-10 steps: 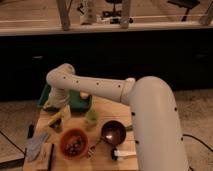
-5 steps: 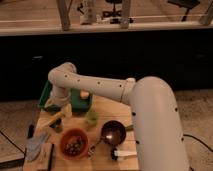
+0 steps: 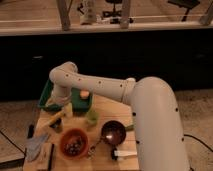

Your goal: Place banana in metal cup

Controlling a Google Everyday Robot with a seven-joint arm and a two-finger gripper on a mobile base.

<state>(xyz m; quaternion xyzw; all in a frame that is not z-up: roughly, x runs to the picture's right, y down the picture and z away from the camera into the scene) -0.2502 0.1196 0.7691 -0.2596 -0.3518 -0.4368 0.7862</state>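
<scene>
Tool (image 3: 66,111) as high as before, near banana (image 3: 55,120)

- The end effector (image 3: 64,107) sits low at the arm's (image 3: 100,89) far end, just behind the banana (image 3: 55,120); its fingers are too indistinct to read.
- The banana shows only as a pale yellow streak left of the green cup (image 3: 91,116); its ends blur into the counter (image 3: 100,160).
- The metal cup cannot be made out for certain; a dark shape below the banana may be it.
- The arm covers part of the green tray (image 3: 47,97) behind the banana.
- The contents of the orange bowl (image 3: 74,143), below the banana, are a dark, unreadable cluster.
- The counter's front edge is cut off by the picture's bottom.
- The arm's white base runs out of view at the bottom right.
</scene>
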